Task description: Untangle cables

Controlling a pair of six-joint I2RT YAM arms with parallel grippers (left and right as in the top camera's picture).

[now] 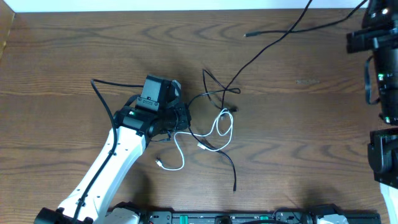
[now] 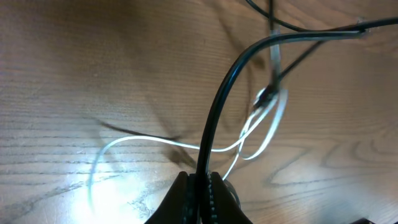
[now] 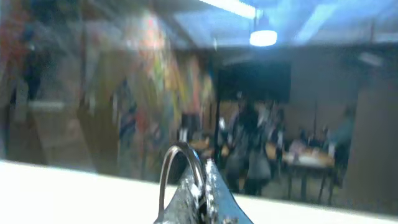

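Note:
A short white cable (image 1: 177, 146) lies looped at the table's middle, crossed by thin black cables (image 1: 211, 93). My left gripper (image 1: 180, 115) is at the left side of the tangle and is shut on a black cable (image 2: 230, 81), which rises from its jaws (image 2: 200, 182) and arcs right. The white cable (image 2: 155, 142) lies on the wood beyond. A long black cable (image 1: 273, 42) runs up to the far right, towards my right arm (image 1: 379, 37). In the right wrist view my right gripper (image 3: 204, 171) is shut, with a thin cable loop (image 3: 177, 155) coming out of its jaws.
A loose black plug end (image 1: 247, 35) hangs in the air from my right gripper. Another black cable end (image 1: 235, 186) lies near the front. The right wrist camera faces out into the room, above the table's edge.

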